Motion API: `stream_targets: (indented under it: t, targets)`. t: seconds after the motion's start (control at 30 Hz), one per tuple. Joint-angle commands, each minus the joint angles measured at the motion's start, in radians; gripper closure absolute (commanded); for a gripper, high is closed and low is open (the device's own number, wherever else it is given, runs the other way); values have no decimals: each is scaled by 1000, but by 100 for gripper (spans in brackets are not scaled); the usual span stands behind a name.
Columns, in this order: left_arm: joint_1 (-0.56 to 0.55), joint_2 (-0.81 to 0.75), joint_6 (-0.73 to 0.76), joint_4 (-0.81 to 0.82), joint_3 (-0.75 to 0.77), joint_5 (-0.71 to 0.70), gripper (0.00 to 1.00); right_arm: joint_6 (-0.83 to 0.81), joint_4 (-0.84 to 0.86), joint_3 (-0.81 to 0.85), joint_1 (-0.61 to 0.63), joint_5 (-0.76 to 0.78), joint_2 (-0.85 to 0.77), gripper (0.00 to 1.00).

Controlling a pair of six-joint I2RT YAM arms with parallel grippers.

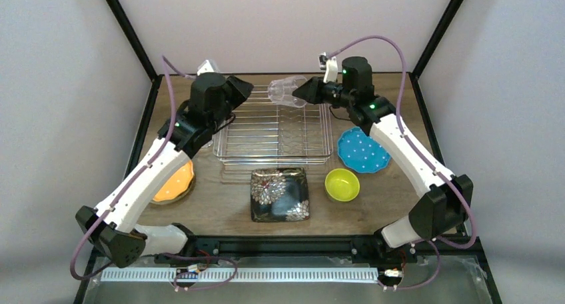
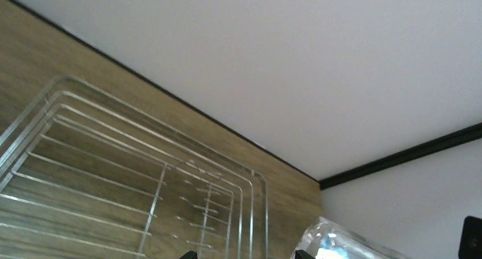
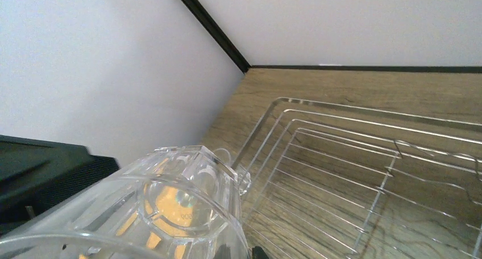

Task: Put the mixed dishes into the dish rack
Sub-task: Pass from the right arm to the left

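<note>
An orange plate lies left of the dish rack. The left claw hangs released over the rack's far left corner. A black floral plate sits just before the rack. The right claw grasps a clear glass cup, tilted above the rack's far edge. A yellow-green bowl and a blue dotted plate rest right of the rack.

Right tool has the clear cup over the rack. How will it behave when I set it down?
The cup looks smooth and hard, so it could slip in the right tool and might chip if dropped. It is held sideways; laid that way on the rack, it would probably roll.
</note>
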Motion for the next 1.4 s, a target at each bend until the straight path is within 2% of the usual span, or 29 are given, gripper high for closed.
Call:
stream_targets:
  t: [0.0, 0.23, 0.43, 0.7, 0.93, 1.37]
  targets:
    - [52, -16, -186, 75, -66, 254, 0, 45, 158, -41, -10, -107, -38, 99]
    - [90, -10, -341, 196, -138, 425, 0, 64, 233, -85, -11, -162, -46, 99]
    - [109, -26, -407, 275, -177, 479, 0, 88, 263, -115, -22, -189, -60, 99]
    - [123, -43, -505, 374, -250, 557, 0, 193, 414, -207, -62, -281, -72, 99]
    - [135, -66, -617, 480, -313, 593, 0, 339, 609, -311, -93, -352, -72, 99]
    - [138, -64, -709, 593, -374, 649, 0, 618, 976, -451, -97, -429, -14, 99]
